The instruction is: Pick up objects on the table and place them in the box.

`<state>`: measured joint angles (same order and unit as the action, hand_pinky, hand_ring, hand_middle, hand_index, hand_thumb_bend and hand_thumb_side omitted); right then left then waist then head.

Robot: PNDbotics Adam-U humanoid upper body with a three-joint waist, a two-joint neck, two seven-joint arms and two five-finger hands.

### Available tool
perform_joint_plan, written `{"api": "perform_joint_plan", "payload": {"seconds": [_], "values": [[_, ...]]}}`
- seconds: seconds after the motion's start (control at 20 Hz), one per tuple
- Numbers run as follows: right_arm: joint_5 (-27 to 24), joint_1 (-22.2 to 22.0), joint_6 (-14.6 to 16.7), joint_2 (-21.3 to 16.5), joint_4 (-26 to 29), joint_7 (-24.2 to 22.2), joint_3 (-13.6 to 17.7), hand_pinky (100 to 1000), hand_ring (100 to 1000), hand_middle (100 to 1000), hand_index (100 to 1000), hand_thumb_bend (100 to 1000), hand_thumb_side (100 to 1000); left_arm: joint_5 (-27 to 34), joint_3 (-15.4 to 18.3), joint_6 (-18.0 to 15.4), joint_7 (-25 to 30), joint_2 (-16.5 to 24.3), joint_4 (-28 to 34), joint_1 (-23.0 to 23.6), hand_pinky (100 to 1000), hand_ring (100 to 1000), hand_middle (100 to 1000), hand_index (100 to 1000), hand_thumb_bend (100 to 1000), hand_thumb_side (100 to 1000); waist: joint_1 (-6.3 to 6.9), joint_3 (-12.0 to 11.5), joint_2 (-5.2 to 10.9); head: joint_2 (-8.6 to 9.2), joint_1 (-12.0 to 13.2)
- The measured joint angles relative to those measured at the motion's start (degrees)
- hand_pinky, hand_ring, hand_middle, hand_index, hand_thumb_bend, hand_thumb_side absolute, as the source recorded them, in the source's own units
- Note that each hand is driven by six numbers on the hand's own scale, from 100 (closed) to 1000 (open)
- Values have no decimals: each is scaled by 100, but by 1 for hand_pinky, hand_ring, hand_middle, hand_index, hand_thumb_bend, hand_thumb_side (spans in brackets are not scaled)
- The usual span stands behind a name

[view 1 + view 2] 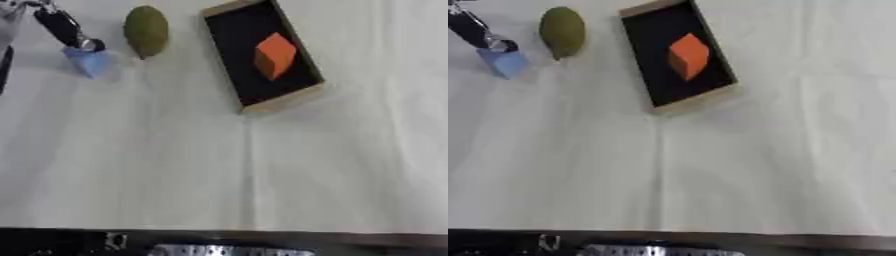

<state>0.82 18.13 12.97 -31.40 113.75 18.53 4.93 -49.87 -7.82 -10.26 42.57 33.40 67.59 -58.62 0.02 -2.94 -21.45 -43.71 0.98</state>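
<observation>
At the far left, the left hand (66, 29) reaches in with its fingertips touching a blue block (88, 62); whether it grips the block cannot be told. Just right of the block lies a green fruit (146, 31) on the white bench (262, 170). Farther right sits the box (262, 102), with an orange block (275, 55) inside.

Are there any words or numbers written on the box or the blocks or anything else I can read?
None: no words, numbers or signs can be read anywhere.
The box, the orange block inside it, the blue block at the left hand and the green oval thing are all plain.
The dark strip along the bottom edge is too blurred to tell.
</observation>
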Motion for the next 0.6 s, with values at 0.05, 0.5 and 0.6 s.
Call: {"api": "perform_joint_plan", "payload": {"seconds": [0.05, 0.5, 0.6], "values": [[0, 0, 0, 0, 0, 0, 0, 858, 802, 704, 886, 100, 622, -1, -9, -12, 24, 13, 0, 0, 946, 918, 884, 921, 487, 100, 0, -1, 0, 0, 9], [-1, -6, -3, -1, 0, 4, 2, 859, 802, 703, 886, 100, 623, 37, -83, -126, 257, 355, -6, 129, 949, 922, 887, 917, 490, 100, 31, -39, 1, -1, 9], [-1, -7, -4, -1, 0, 6, 3, 859, 802, 703, 886, 100, 623, 88, -86, -157, 315, 413, -13, 182, 947, 919, 883, 913, 490, 100, 36, -43, 1, -2, 1]]}}
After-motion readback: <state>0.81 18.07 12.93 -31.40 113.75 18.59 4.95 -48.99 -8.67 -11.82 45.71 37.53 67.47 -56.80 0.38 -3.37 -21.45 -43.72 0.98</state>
